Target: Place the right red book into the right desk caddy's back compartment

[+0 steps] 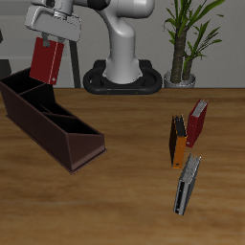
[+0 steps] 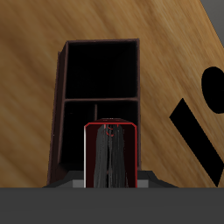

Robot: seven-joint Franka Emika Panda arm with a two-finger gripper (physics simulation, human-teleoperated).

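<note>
My gripper (image 1: pixel 52 40) is shut on the right red book (image 1: pixel 46 61), a thin red hardcover with a black strip. It holds the book upright in the air over the far end of the right desk caddy (image 1: pixel 59 134), a long dark maroon-brown box with inner dividers. The book's lower edge is a little above the caddy's rim. In the wrist view the book (image 2: pixel 111 159) shows edge-on. It hangs over a section just past a divider from the squarish back compartment (image 2: pixel 103 72), which is dark and empty.
Three other books lie nearer the table's other side: a darker red one with a pale edge (image 1: pixel 197 122), an orange-and-black one (image 1: pixel 178 141) and a grey one (image 1: pixel 188 185). The robot's base (image 1: pixel 122 75) and a potted plant (image 1: pixel 185 43) stand at the back.
</note>
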